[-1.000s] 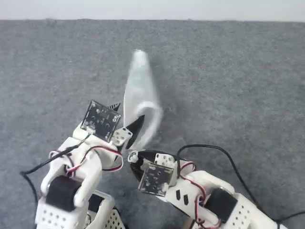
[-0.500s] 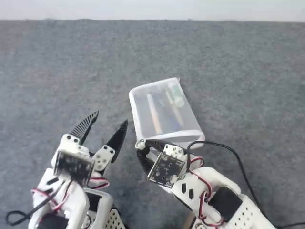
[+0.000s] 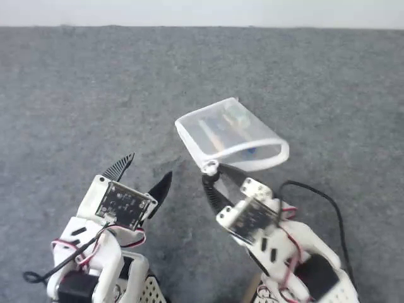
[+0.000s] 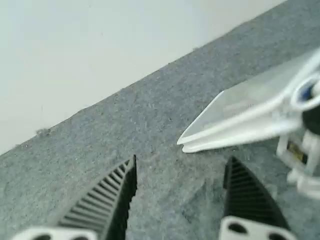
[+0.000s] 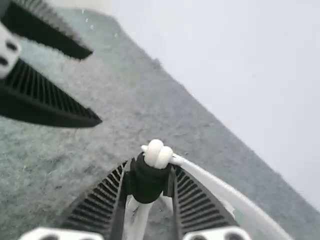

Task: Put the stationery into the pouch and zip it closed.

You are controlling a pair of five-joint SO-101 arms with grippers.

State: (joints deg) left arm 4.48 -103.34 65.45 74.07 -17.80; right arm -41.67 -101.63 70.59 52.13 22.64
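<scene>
Nearest the camera, my left claw (image 3: 148, 166) is hanging spread wide and empty over the grey counter (image 3: 76, 95), having let go of the pouch (image 3: 196, 142) it was propping upright a second ago and drawn back toward its base. Just beyond it, my right claw (image 3: 211, 175) is pinching the zip pull (image 3: 210, 167), its white bead poking out above the clamped black fingers (image 5: 107, 192) in the right wrist view. With that support gone, the clear pouch is now held up by its zip pull past my right claw, swung round so its mouth is facing me, and the stationery (image 3: 224, 125) is showing through the plastic inside. The near rim is gaping in a loop, so I am judging the packing done and the zip not yet run. With my left claw off the pouch, a pull alone may drag it. No brand, label or writing is showing legibly.
</scene>
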